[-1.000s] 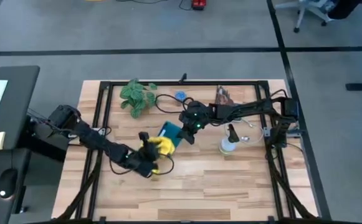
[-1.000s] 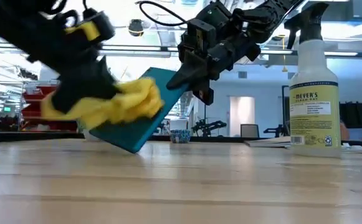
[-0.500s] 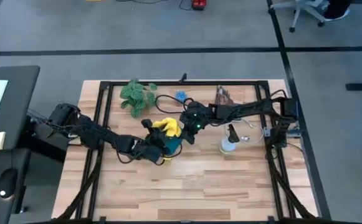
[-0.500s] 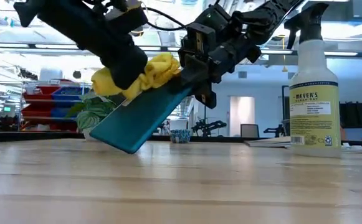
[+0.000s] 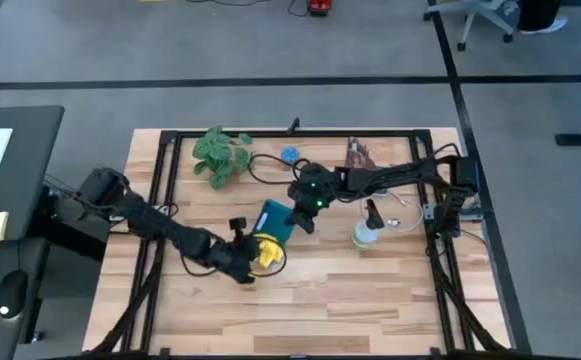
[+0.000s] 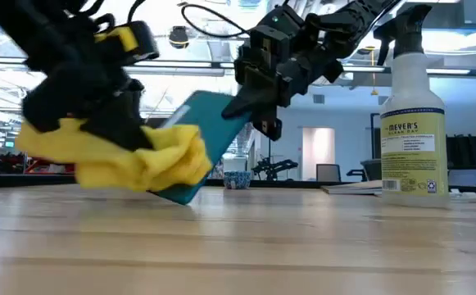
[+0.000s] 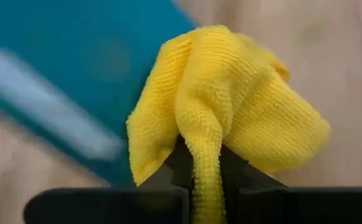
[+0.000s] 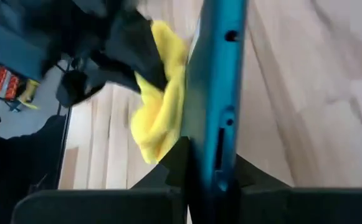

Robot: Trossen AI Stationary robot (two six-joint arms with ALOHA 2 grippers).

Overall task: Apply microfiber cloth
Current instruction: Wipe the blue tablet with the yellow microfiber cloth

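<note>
The yellow microfiber cloth (image 5: pixel 263 252) is bunched up in my left gripper (image 5: pixel 250 258), which is shut on it at the near lower end of a teal-cased tablet (image 5: pixel 275 218). The tablet stands tilted, its lower edge on the table. My right gripper (image 5: pixel 301 208) is shut on its raised far end. In the low view the cloth (image 6: pixel 131 156) lies against the tablet's lower part (image 6: pixel 190 176), just above the wood. My left gripper pinches a bunched fold of the cloth (image 7: pixel 207 163) between its two fingers (image 7: pixel 179 163), several layers thick. The rest bulges out past the fingertips (image 7: pixel 243 118) and lies against the tablet's lower end. My right gripper pinches the tablet's raised end (image 8: pixel 213 146) across its thickness, one finger (image 8: pixel 179 158) on each face. It comes from the table's right side, slanting down. The tablet is tilted, its lower edge (image 6: pixel 180 195) on the table.
A spray bottle (image 5: pixel 367 232) stands right of the tablet. A green plant (image 5: pixel 220 155), a small blue thing (image 5: pixel 289 155) and a brown thing (image 5: pixel 358 155) lie toward the far edge. A black frame rail (image 5: pixel 167 180) borders the table.
My left gripper has carried the cloth up the tablet's face to its raised end, then back down toward the table's near edge, to the lower end. The tablet has stayed tilted in my right gripper.
</note>
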